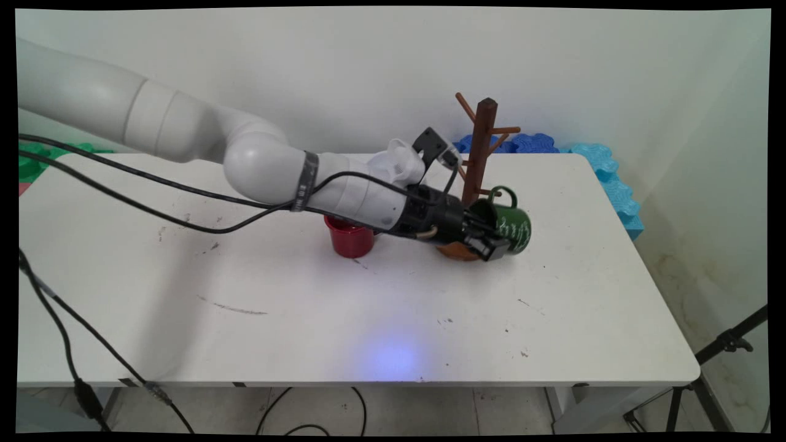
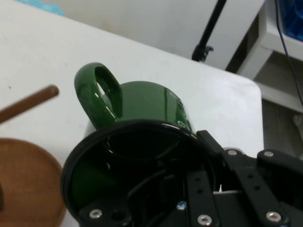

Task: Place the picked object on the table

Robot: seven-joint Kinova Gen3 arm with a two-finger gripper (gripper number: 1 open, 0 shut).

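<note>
A dark green mug is tipped on its side, mouth toward the arm and handle pointing up. My gripper is shut on the mug's wall, one finger inside the mouth and the other outside. The mug sits just right of a brown wooden mug tree, close to the tree's round base. In the hand view the green mug fills the centre with its handle up, and my gripper clamps its rim. One wooden peg and the base show at the left.
A red cup stands upright on the table under the arm's forearm. Blue and cyan foam pieces lie along the table's back right edge. A black tripod stands off the right side. Black cables hang at the left.
</note>
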